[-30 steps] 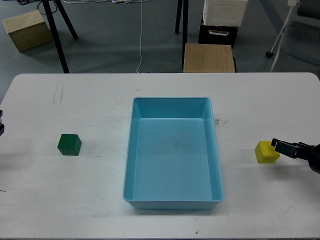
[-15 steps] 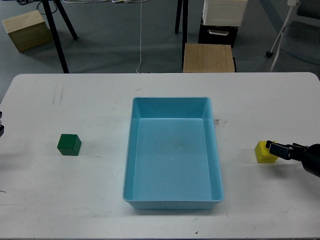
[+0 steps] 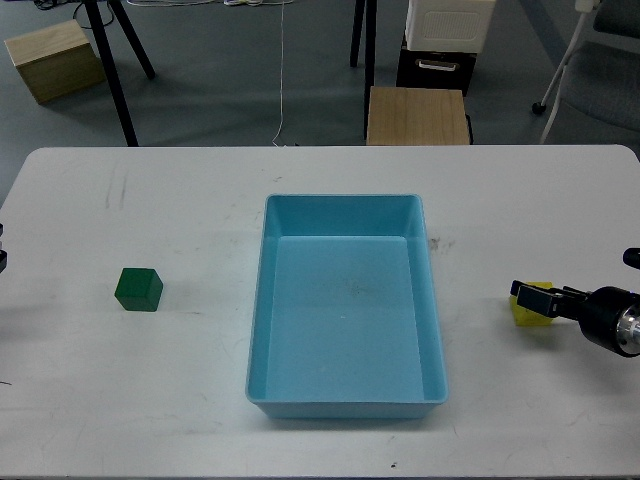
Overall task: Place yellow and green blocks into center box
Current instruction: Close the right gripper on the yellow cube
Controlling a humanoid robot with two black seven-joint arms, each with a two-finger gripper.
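Blue tray (image 3: 346, 400) sits at the middle of the white table (image 3: 200, 200), long side running away from the viewer, nothing inside it. Green block (image 3: 138, 289) rests on the table well to the left of the tray, about level with the tray's middle, nothing touching it. Yellow block (image 3: 535, 304) lies on the table to the right of the tray, clear of its wall, near the right edge of the view. Right gripper (image 3: 534, 298) comes in from the right, level with the tabletop, and reaches over the yellow block; dark fingers cover most of the block, yellow showing at its lower and upper left edges (whether the fingers are pressed onto the block or merely around it cannot be told from this angle). Left gripper: only a small dark sliver shows at the left edge of the view, well left of the green block, too little to judge its fingers. Beyond the table, behind the tray: a tan wooden box (image 3: 417, 116), a white box on a black base (image 3: 448, 40), and another tan box (image 3: 55, 59) far left on the grey floor.
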